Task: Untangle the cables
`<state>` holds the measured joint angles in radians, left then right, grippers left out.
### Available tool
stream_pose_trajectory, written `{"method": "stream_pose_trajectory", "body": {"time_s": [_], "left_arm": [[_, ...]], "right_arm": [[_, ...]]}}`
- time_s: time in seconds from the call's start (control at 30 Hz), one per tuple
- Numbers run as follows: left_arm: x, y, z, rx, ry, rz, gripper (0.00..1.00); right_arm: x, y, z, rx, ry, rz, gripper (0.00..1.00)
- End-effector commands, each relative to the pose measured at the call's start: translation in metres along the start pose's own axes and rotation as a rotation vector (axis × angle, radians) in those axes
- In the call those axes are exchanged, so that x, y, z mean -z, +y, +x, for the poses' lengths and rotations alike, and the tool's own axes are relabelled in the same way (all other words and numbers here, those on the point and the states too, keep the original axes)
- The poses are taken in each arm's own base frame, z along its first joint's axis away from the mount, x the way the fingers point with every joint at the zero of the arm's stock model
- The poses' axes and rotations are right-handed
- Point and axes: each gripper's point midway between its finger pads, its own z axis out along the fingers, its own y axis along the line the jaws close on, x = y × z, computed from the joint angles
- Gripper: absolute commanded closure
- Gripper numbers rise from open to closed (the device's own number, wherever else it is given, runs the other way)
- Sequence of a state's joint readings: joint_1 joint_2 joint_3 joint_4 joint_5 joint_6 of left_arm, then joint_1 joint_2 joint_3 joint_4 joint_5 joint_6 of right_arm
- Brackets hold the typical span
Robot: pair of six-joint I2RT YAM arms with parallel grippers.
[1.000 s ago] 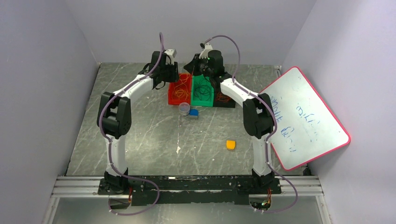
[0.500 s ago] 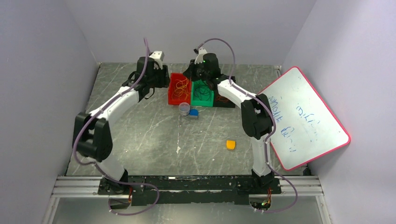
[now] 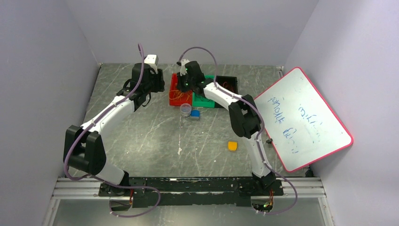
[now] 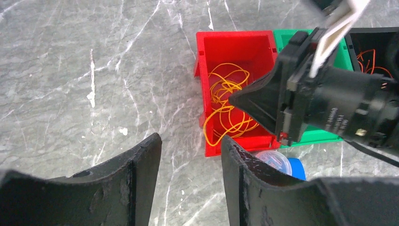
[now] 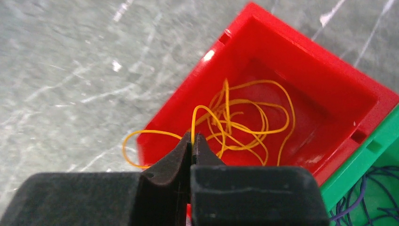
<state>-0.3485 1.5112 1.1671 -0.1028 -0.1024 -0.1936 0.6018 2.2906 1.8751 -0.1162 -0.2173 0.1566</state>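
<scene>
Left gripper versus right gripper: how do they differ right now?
The left gripper is open and empty; the right gripper is shut, pinching a yellow-orange cable. The left gripper hangs over the table beside the red bin; the right gripper is above that bin. Both are black.

- The right gripper hangs over the red bin, where yellow-orange cables lie looped.
- The left gripper sits just left of that bin.
- A green bin adjoins the red one.
- A whiteboard leans by the right wall.
</scene>
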Motion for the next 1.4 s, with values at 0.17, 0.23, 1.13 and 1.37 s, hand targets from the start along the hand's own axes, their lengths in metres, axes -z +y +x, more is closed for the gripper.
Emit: {"method": "stream_pose_trajectory", "body": {"time_s": [0.17,0.23,1.13,1.37], "left_arm": [[0.005,0.011,-0.022,-0.024,-0.08,-0.045,0.44],[0.005,0.01,-0.022,-0.024,-0.078,-0.04,0.44],[0.009,0.013,-0.035,-0.034,-0.111,-0.056,0.42],[0.013,0.018,-0.037,-0.037,-0.129,-0.074,0.33]], "right_arm": [[-0.004,-0.041,0.014,0.02,0.046,0.249,1.0],[-0.002,-0.046,0.009,0.032,0.033,0.291,1.0],[-0.025,-0.022,0.004,0.171,0.041,0.177,0.85],[0.003,-0.009,-0.037,0.188,-0.035,0.165,0.6]]}}
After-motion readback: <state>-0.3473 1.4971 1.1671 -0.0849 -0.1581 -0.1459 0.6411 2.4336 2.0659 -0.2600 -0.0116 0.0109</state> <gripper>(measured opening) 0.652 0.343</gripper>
